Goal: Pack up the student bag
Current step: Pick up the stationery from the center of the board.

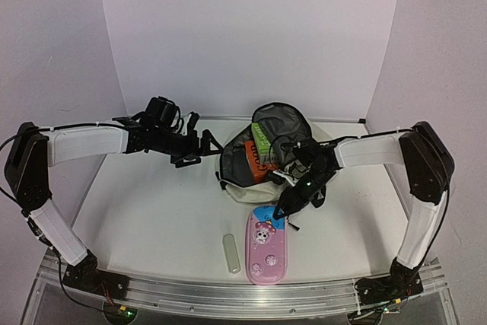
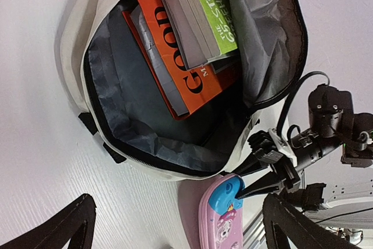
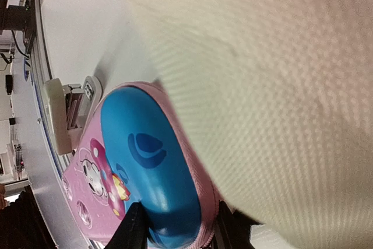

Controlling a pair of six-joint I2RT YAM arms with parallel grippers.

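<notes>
The student bag [image 1: 230, 159] lies open at mid-table, cream outside [image 2: 76, 33] and grey inside. In it are an orange book [image 2: 180, 68] and a green-covered book [image 2: 210, 10]. A pink cartoon pencil case [image 1: 266, 253] lies flat just in front of the bag, its blue end [image 3: 145, 155] toward the bag's cream wall [image 3: 280, 86]. My right gripper [image 1: 288, 218] has its fingers pressed on both sides of that blue end [image 2: 230, 189], shut on it [image 3: 178, 225]. My left gripper [image 1: 194, 150] hovers at the bag's left side, open and holding nothing [image 2: 180, 225].
A small white oblong object [image 1: 231, 253] lies left of the pencil case, near the front; it shows beyond the case in the right wrist view [image 3: 58, 115]. A metal rail [image 1: 228, 291] runs along the front edge. White walls close in the back and sides.
</notes>
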